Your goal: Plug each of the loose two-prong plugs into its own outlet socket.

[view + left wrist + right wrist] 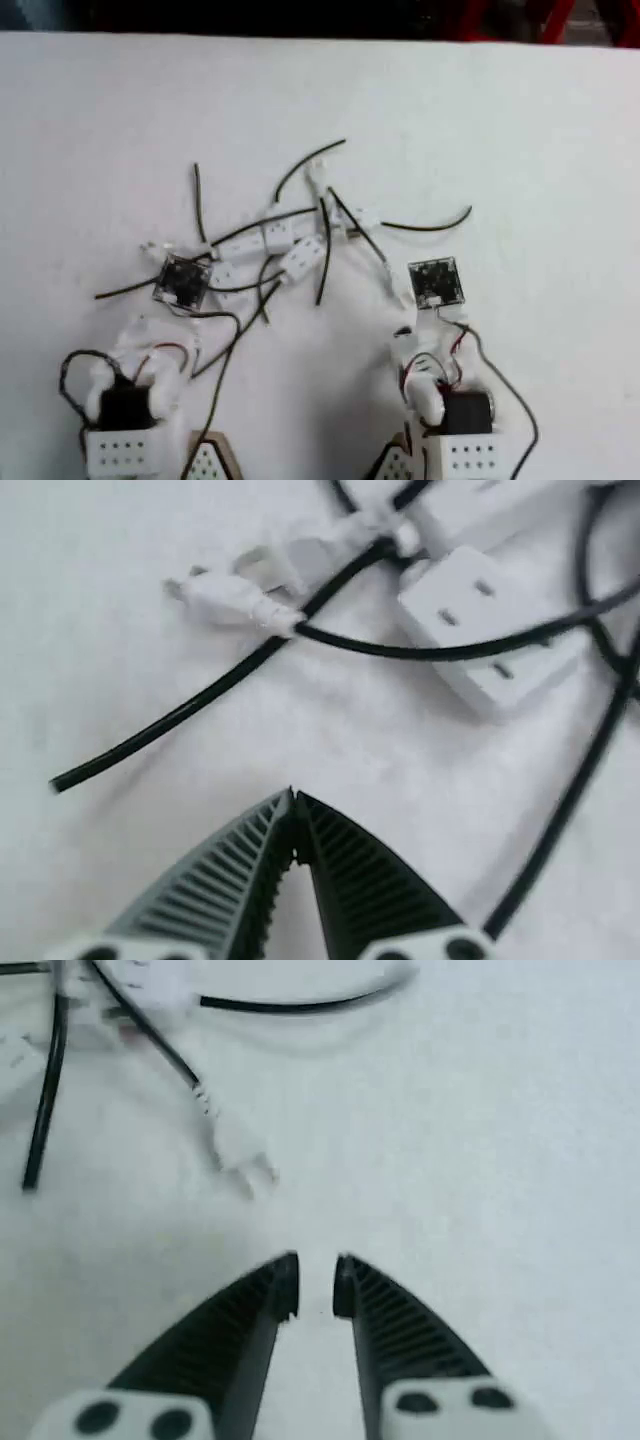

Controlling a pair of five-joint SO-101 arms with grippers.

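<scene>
Nothing's plugged in yet, far as I can tell. White plastic socket blocks (272,238) and thin black cords (305,160) lie tangled mid white desk (520,120).

Left wrist cam adds what the high view can't. A white two-prong plug (235,595) lies loose near a white socket block (480,620) w/ bare slots. Left arm's jaws are tip-to-tip, empty.

Right wrist cam shows a second white plug (240,1150) w/ bare prongs. Right arm's jaws are narrowly parted, holding nothing.

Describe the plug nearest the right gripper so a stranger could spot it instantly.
On the white table, find the tangle of black cords and white outlet blocks at its middle. On the side toward the right gripper, one cord ends in a small white two-prong plug, lying alone on bare table, clear of the pile.
</scene>
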